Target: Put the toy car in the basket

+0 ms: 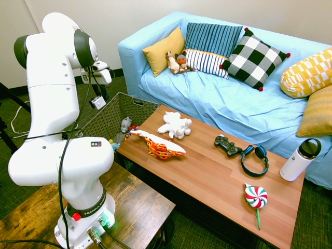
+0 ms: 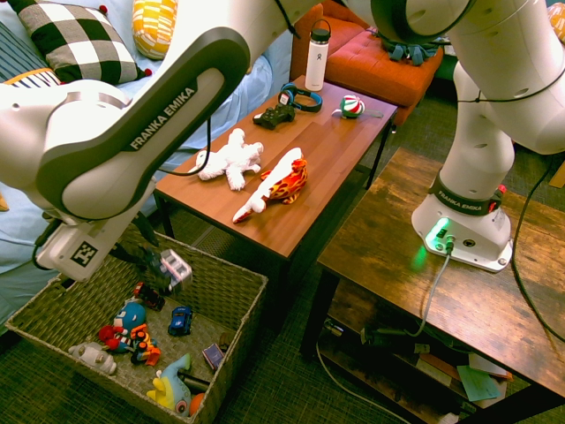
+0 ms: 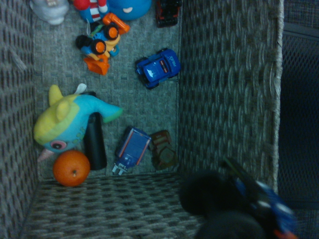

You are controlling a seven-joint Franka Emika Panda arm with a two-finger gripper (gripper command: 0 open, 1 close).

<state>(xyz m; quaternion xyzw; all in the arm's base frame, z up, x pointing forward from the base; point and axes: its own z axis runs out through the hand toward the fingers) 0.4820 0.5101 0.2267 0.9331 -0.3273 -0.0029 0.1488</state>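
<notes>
The toy car [image 2: 175,267], small, boxy and white with black parts, hangs above the inside of the basket [image 2: 240,299], a large dark woven wicker one on the floor beside the coffee table. My gripper [image 2: 164,265] is shut on the car. From the other side the toy car [image 1: 97,102] shows just over the basket's rim [image 1: 136,100], below the gripper's hand. In the wrist view the toy car [image 3: 249,199] is a blurred black and blue shape close up, with the basket's floor and wall [image 3: 224,74] beneath it.
In the basket lie a blue car [image 3: 157,67], an orange [image 3: 71,168], a plush bird [image 3: 65,122] and other toys. The wooden table [image 1: 207,176] holds a white plush [image 1: 175,125], an orange lizard toy [image 1: 161,146], a controller [image 1: 227,144], headphones [image 1: 255,158], a lollipop [image 1: 256,197] and a bottle [image 1: 300,160].
</notes>
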